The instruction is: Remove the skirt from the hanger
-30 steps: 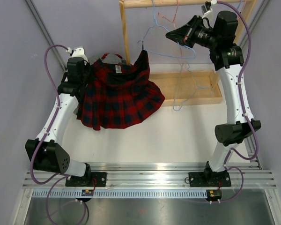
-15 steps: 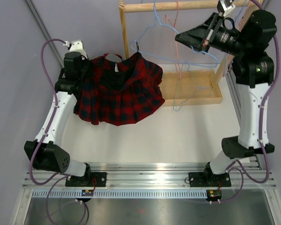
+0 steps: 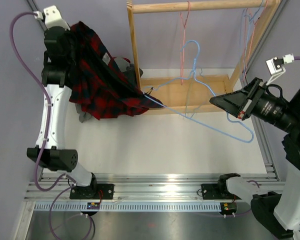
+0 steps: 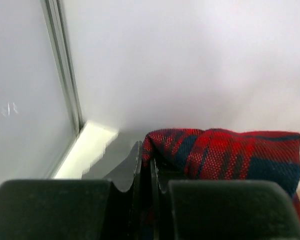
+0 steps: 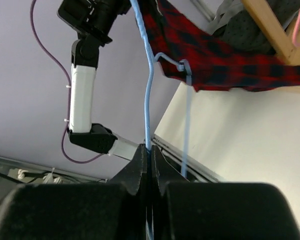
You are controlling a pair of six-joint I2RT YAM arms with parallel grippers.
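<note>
Tartan skirt [image 3: 97, 87] clenched in left jaws; right jaws pinch blue hanger [image 5: 149, 100], seemingly clipped on.

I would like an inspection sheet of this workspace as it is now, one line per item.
Surface: white table, no spill seen.
Job's things: red-and-black plaid skirt held up at the far left, one corner clipped to the light blue wire hanger.
Clutter: grey cloth behind the skirt.
Grippers: left gripper shut on the skirt; right gripper shut on the hanger.
Cables: purple cable loops beside the left arm, apart from the skirt.
Surroundings: wooden rack holding a pink wire hanger; lilac walls.
</note>
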